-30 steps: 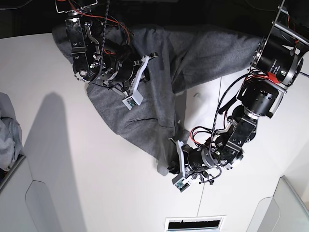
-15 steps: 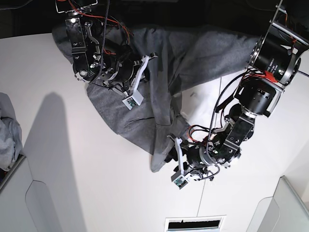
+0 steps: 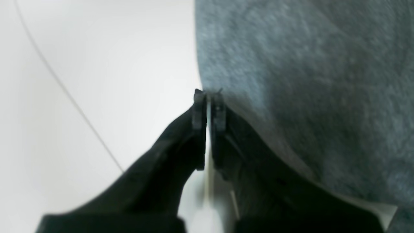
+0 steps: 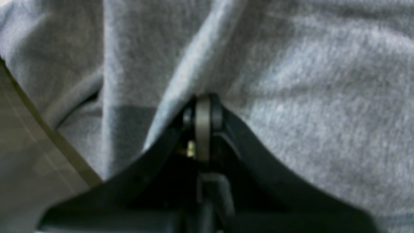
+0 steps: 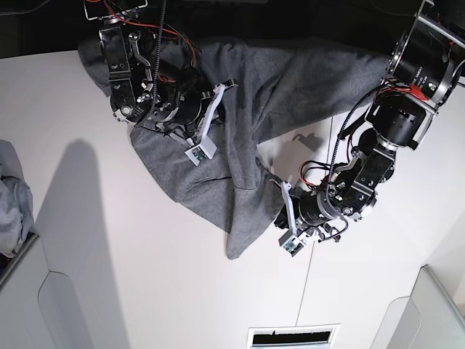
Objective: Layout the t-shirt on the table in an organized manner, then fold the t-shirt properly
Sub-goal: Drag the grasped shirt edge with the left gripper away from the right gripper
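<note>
Grey cotton t-shirt (image 5: 240,123) lying crumpled across the far middle of the white table (image 5: 145,276), one tail trailing nearward. Nearest, left gripper (image 3: 208,97) pressed narrow at the cloth's edge, seemingly pinching nothing, though blur hides the hem. Farther back, right gripper (image 4: 203,106) clamped tight on a raised fold, probably to anchor that side for spreading

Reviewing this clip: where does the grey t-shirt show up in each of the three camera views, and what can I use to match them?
Base: the t-shirt sprawls crumpled across the upper middle, one corner pointing down.
Left wrist: it fills the right half, its edge beside the left gripper.
Right wrist: it fills nearly the whole picture, bunched around the right gripper.
Shared landmark: the white table, bare at the left wrist view's left.
</note>
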